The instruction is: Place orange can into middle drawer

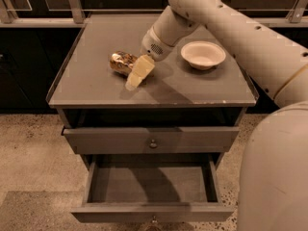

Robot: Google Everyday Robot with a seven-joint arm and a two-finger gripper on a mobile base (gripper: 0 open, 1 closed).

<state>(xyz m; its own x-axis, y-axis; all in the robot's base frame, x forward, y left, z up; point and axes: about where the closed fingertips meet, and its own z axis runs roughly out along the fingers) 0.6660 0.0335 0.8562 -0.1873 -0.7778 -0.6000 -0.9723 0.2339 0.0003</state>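
The orange can lies on its side on the grey cabinet top, left of centre. My gripper hangs from the white arm and sits right against the can's right end, low over the top. The gripper covers that end of the can. The middle drawer is pulled out at the bottom of the cabinet, and its inside is bare. The matching grey drawer one tier higher is shut.
A white round bowl stands on the cabinet top to the right of the gripper. The arm's large white body fills the right side. Speckled floor lies around the cabinet, with dark railings behind.
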